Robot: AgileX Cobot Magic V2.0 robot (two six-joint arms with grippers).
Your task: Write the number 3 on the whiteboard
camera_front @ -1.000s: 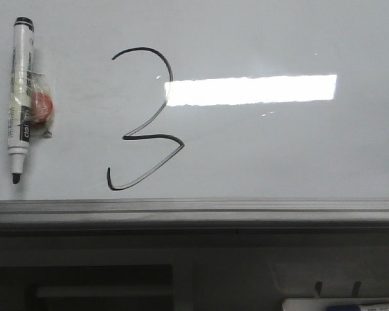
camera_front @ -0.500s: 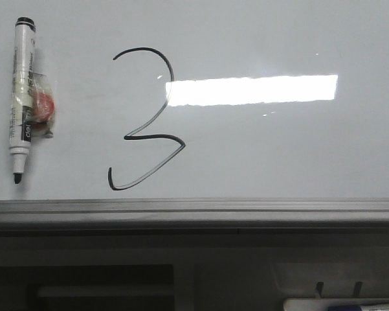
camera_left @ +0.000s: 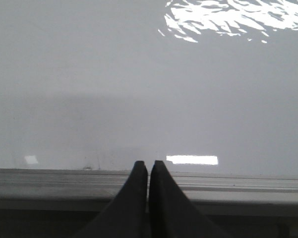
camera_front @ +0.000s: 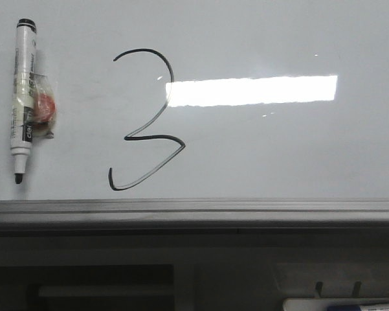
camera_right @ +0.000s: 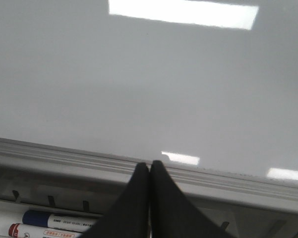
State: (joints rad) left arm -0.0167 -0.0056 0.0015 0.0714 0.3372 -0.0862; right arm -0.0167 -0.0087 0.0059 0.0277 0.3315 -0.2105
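The number 3 (camera_front: 145, 120) is drawn in thin black line on the whiteboard (camera_front: 278, 149), in its left half, standing upright with its long axis running from the far edge toward the near ledge (camera_front: 194, 210). Its open side faces the left edge, its pointed middle sits about halfway down, and its long tail ends just above the ledge. The bright reflection (camera_front: 252, 89) touches the upper curve and washes out part of the stroke there.

A marker (camera_front: 22, 100) lies near the left edge, parallel to the digit, tip toward the ledge, with a small red-and-clear object (camera_front: 42, 110) against it that is hard to make out.

The left gripper (camera_left: 148, 166) has its fingers pressed together, holding nothing, above the ledge. The right gripper (camera_right: 149, 166) is likewise closed and empty; beside it, markers (camera_right: 44, 223) are cut off by the frame.
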